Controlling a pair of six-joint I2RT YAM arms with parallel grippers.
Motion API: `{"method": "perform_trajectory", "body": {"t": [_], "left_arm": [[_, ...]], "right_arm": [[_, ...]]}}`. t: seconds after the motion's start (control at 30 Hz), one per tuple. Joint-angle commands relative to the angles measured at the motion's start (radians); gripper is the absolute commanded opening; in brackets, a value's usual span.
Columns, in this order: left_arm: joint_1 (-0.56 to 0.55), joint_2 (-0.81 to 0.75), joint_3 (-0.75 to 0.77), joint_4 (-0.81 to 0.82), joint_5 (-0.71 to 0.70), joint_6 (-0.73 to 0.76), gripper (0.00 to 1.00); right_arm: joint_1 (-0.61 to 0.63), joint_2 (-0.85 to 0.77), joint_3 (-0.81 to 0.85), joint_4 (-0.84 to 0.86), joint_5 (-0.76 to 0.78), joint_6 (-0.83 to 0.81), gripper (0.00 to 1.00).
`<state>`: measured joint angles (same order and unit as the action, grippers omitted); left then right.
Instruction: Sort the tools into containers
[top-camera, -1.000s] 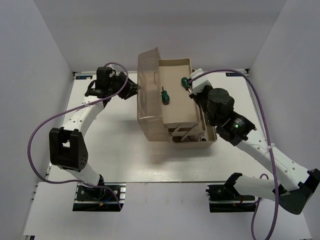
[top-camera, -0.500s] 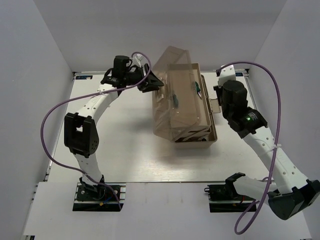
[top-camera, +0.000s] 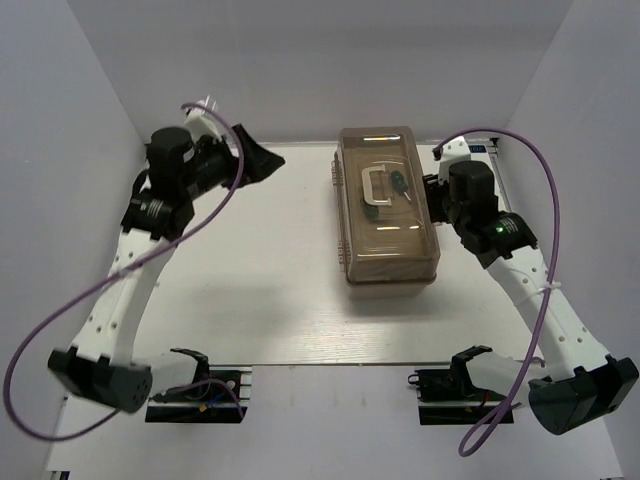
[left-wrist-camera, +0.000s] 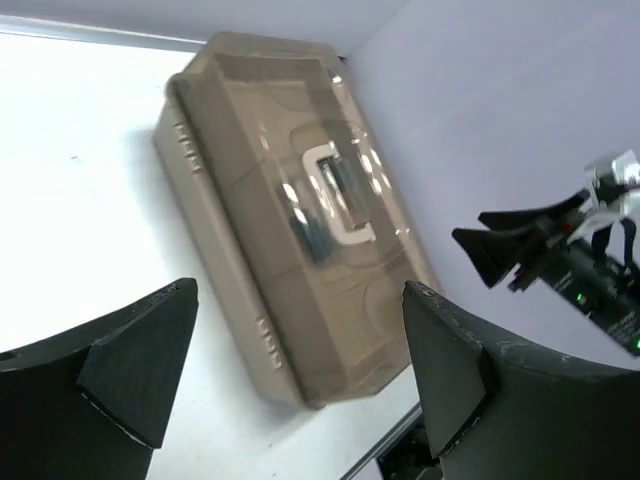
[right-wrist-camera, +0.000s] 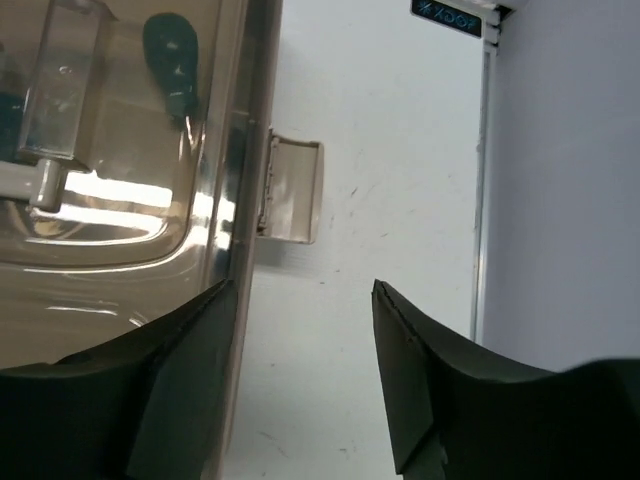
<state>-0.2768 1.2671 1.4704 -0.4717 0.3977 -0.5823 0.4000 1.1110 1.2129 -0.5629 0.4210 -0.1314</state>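
Observation:
The beige toolbox (top-camera: 388, 262) stands shut in the middle of the table, with its translucent brown lid (left-wrist-camera: 270, 130) down and its cream handle (top-camera: 378, 195) on top. A green screwdriver (right-wrist-camera: 172, 60) shows through the lid; so does another green-handled tool. My left gripper (top-camera: 262, 160) hangs open in the air, well to the left of the box and holding nothing. My right gripper (right-wrist-camera: 305, 330) is open beside the box's right side. One finger (right-wrist-camera: 180, 380) lies by the lid's edge, just short of the latch (right-wrist-camera: 292, 190).
White walls close in on the table at the back and on both sides. An aluminium rail (right-wrist-camera: 482, 190) runs along the right edge. The right arm (left-wrist-camera: 560, 250) shows in the left wrist view beyond the box. Bare table (top-camera: 250, 260) lies left of the toolbox.
The lid has swung down and the toolbox now stands shut. My left gripper has let go, opened and drawn back up and left. My right gripper has opened beside the box.

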Motion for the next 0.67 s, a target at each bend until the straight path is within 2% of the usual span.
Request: {"method": "perform_trajectory", "body": {"t": [0.0,0.03,0.07,0.17,0.4,0.63], "left_arm": [[-0.002,-0.078,-0.157,-0.088,-0.124,0.064,0.94],[-0.002,-0.128,-0.197,-0.099,-0.137,0.064,0.95],[-0.002,-0.153,-0.275,-0.099,-0.155,0.073,0.95],[-0.002,-0.256,-0.393,-0.119,-0.204,0.082,0.99],[-0.002,-0.363,-0.420,-0.174,-0.266,0.150,0.99],[-0.002,-0.373,-0.440,-0.163,-0.255,0.159,0.99]], "right_arm": [[-0.012,0.013,0.031,-0.025,-0.066,-0.011,0.63],[-0.015,0.019,0.036,-0.034,-0.092,-0.010,0.66],[-0.016,0.026,0.037,-0.057,-0.106,-0.008,0.77],[-0.016,0.062,0.080,-0.141,-0.134,0.024,0.90],[-0.012,0.072,0.129,-0.229,-0.047,0.053,0.90],[-0.012,-0.010,0.082,-0.213,-0.085,0.042,0.90]]}}
